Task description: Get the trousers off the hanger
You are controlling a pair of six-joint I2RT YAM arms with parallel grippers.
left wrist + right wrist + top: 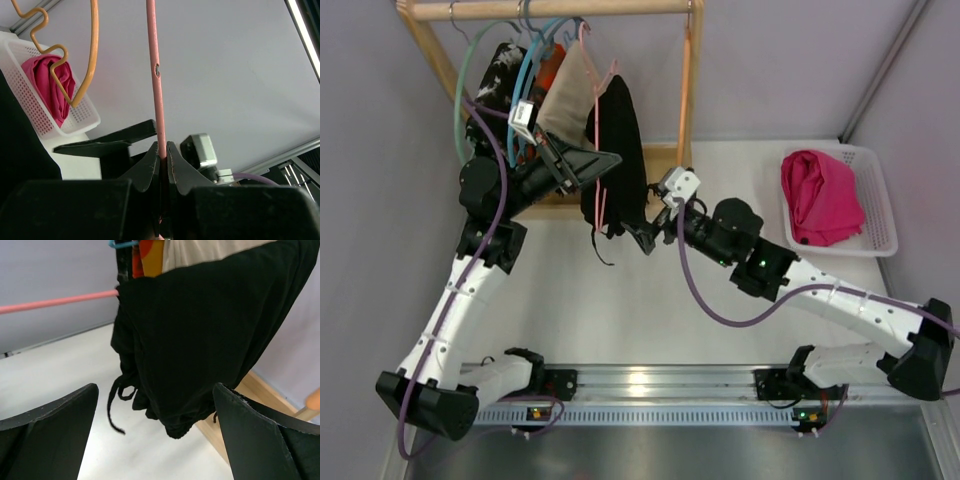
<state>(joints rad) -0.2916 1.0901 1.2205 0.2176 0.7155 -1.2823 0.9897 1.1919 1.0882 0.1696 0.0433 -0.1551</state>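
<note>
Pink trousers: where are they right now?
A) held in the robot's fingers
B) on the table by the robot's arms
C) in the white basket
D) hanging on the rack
C: the pink trousers lie bunched inside the white basket at the right of the table.

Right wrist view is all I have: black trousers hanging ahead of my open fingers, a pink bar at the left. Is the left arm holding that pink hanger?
Observer: Yes. The left gripper is shut on the pink hanger, clamping its straight bar.
Operator: Where can the trousers go once they are off?
Observer: A white basket stands at the table's far right, beyond the right arm.
Operator: Anything in it?
Observer: The pink trousers already lie in it, bunched up.
</note>
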